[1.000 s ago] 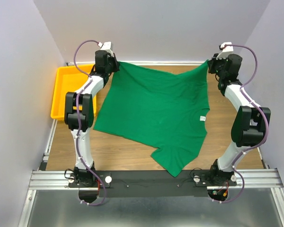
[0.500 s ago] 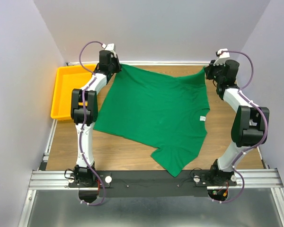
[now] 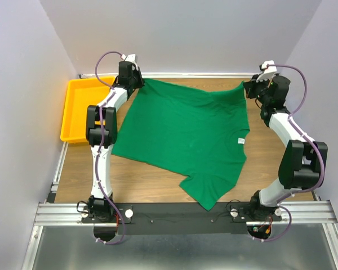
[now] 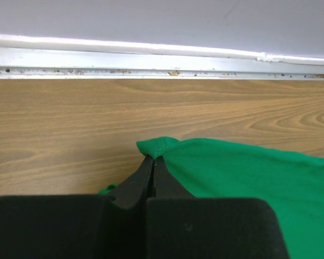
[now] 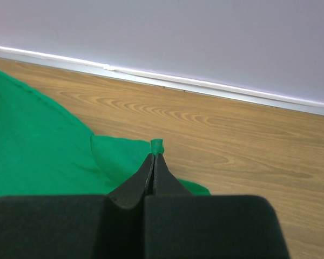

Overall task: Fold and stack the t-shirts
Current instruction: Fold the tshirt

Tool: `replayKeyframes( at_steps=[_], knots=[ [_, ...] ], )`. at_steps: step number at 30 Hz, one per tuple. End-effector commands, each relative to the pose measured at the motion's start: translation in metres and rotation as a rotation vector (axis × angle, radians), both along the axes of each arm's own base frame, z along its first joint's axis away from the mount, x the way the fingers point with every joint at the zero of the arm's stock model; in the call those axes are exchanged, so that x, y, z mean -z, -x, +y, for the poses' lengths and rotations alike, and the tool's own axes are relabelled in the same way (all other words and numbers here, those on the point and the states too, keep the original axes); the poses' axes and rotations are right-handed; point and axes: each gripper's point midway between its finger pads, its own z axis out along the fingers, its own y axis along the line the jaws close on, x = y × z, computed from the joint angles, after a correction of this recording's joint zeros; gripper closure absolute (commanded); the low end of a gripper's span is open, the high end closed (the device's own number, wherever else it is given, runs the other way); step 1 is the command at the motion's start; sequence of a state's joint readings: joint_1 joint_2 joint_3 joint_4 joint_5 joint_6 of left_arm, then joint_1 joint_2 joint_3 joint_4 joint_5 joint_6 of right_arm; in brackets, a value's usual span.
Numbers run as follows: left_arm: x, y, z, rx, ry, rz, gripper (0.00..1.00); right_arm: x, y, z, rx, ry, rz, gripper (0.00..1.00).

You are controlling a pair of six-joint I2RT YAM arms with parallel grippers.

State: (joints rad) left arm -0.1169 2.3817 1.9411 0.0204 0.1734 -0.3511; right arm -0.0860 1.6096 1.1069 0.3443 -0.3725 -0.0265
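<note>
1. Light brown wooden tabletop.
2. Plain green short-sleeved cloth t-shirt: spread nearly flat across the table's middle. One sleeve points to 6 o'clock at the near edge.
3. Small white neck tag: on the shirt, at 3 o'clock.
4. Yellow rectangular plastic tray: at 10 o'clock, apart from the shirt.
5. Left gripper: at 11 o'clock, clenched on the shirt's far left corner.
6. Right gripper: at 1 o'clock, clenched on the shirt's far right corner.
</note>
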Motion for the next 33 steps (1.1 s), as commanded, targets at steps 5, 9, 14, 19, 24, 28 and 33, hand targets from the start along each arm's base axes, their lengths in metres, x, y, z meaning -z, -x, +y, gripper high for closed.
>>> replayKeyframes(
  at_steps=[5,9,14,19,24,28,33],
  knots=[
    [-0.001,-0.004,0.004,0.002,0.027,0.003,1.0,-0.005,0.027,0.01,-0.054,-0.001,-0.011,0.99],
    [-0.001,-0.004,0.004,0.003,0.029,0.001,1.0,-0.001,0.036,0.012,-0.068,0.002,0.0,1.0],
    [0.0,-0.005,0.004,0.0,0.032,0.003,1.0,0.003,0.042,0.015,-0.08,-0.001,0.01,0.99],
    [0.004,-0.004,0.005,0.001,0.034,0.01,1.0,0.003,0.047,0.017,-0.091,-0.008,0.018,1.0],
    [0.004,0.001,0.007,-0.002,0.034,0.008,1.0,0.003,0.053,0.018,-0.091,-0.009,0.021,0.99],
    [0.003,0.007,0.011,-0.009,0.035,0.003,1.0,0.005,0.056,0.017,-0.087,-0.004,0.022,0.99],
    [0.003,0.013,0.015,-0.014,0.034,-0.004,1.0,0.008,0.055,0.014,-0.07,0.001,0.034,1.0]
  ],
)
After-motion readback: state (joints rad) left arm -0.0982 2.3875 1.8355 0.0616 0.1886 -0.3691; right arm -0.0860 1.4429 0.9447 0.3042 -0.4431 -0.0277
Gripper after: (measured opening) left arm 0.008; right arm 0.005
